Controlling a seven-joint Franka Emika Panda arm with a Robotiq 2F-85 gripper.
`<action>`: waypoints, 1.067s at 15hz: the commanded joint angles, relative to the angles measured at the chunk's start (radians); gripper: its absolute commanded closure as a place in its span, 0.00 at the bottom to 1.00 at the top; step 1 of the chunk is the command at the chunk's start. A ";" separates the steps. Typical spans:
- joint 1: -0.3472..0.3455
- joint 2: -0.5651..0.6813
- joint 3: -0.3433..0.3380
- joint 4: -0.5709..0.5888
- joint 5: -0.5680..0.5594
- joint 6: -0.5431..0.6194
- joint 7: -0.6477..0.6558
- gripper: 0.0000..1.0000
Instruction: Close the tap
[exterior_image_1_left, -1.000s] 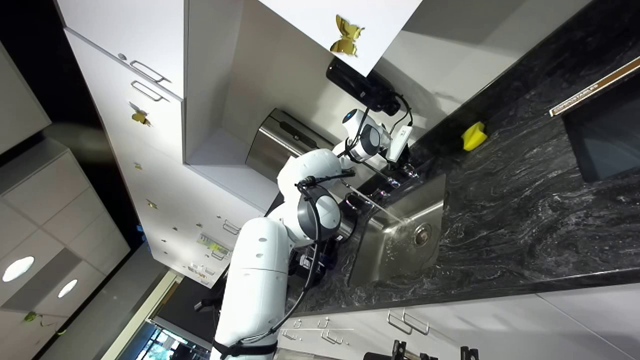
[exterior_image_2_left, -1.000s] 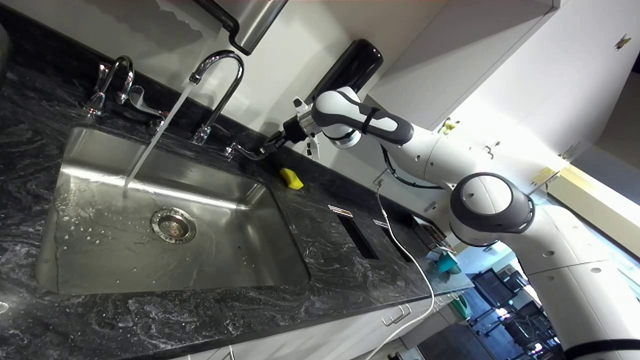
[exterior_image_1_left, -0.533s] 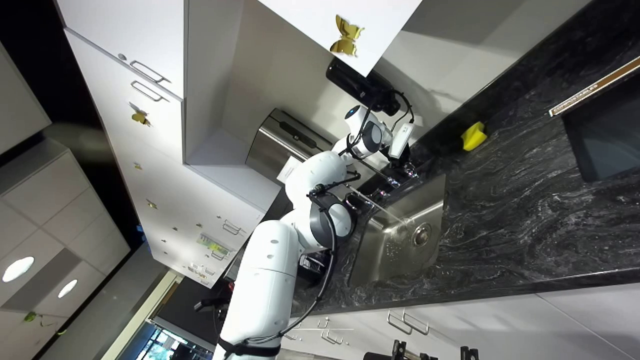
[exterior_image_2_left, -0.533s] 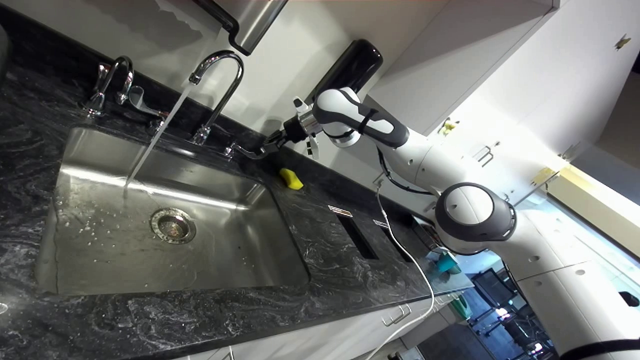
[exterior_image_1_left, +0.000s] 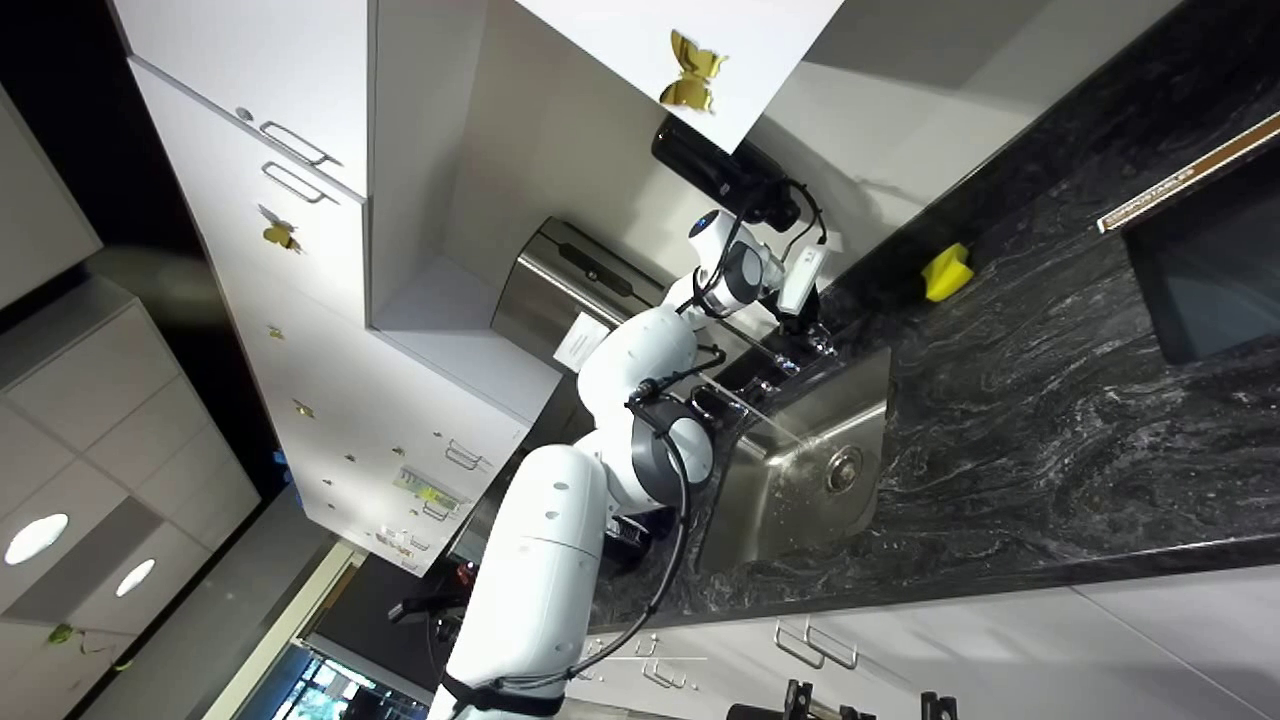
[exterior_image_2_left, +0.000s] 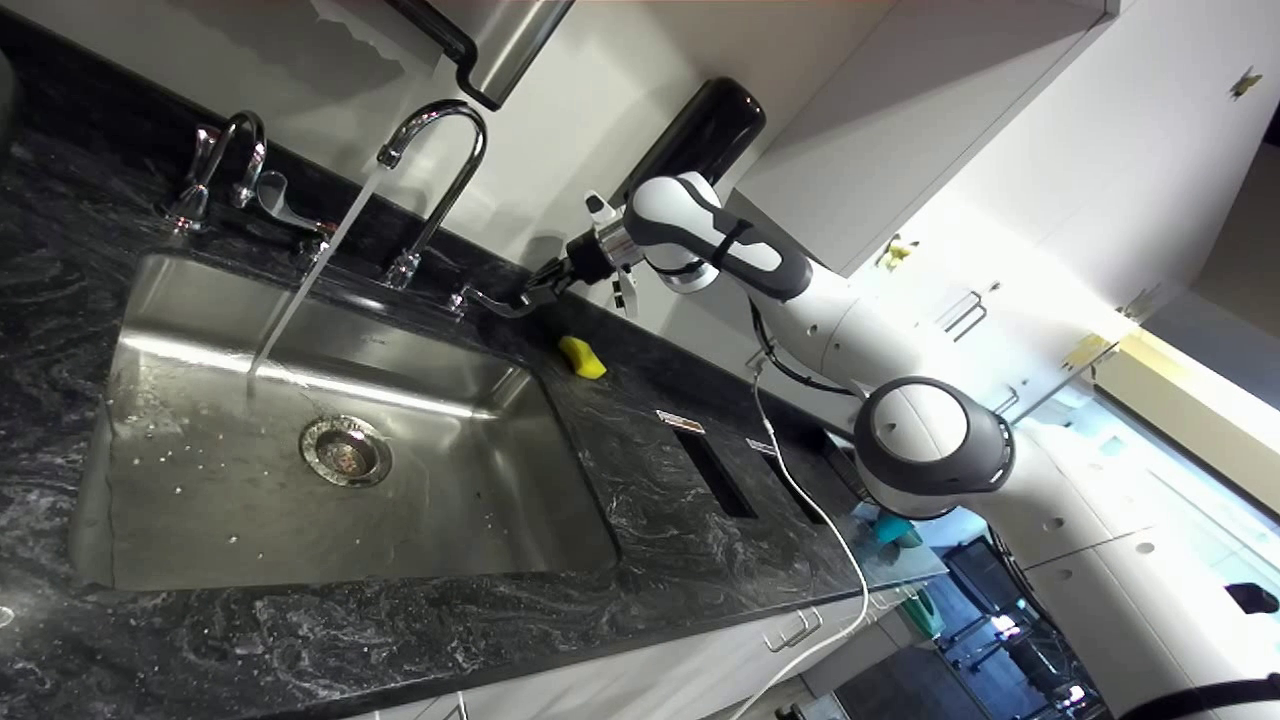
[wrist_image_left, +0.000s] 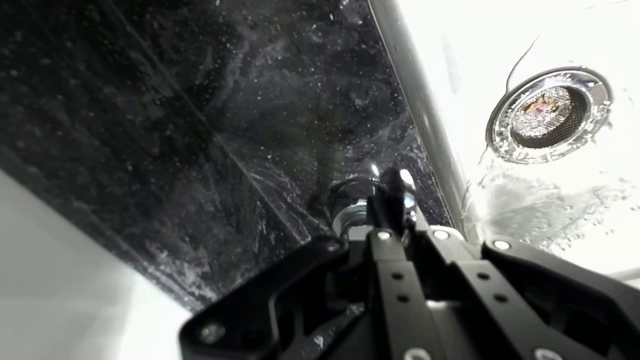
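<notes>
Near frame centre, our tool (exterior_image_2_left: 535, 293) clasps the tap handle (exterior_image_2_left: 497, 306) (water (exterior_image_2_left: 318, 270) runs, left); gripping seems done, so next we should turn it.

Tap (exterior_image_2_left: 458, 192) silver; countertop (exterior_image_1_left: 1050, 430) black — pale swirls; arm (exterior_image_1_left: 545, 560) white and grey; cupboards (exterior_image_1_left: 260, 90) white — butterflies (exterior_image_1_left: 697, 70) gold.

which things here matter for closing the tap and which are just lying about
For the job:
running tap
its handle, right at the gripper
water pouring from the spout

Just around:
yellow sponge, by its look, on the counter
white cord
small second tap, not running
metal dispenser
</notes>
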 joint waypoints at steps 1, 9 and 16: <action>0.030 0.036 -0.017 0.076 -0.027 0.030 -0.008 0.98; 0.052 0.043 -0.067 0.093 -0.072 0.094 0.028 0.98; 0.062 0.036 -0.091 0.091 -0.082 0.102 0.050 0.59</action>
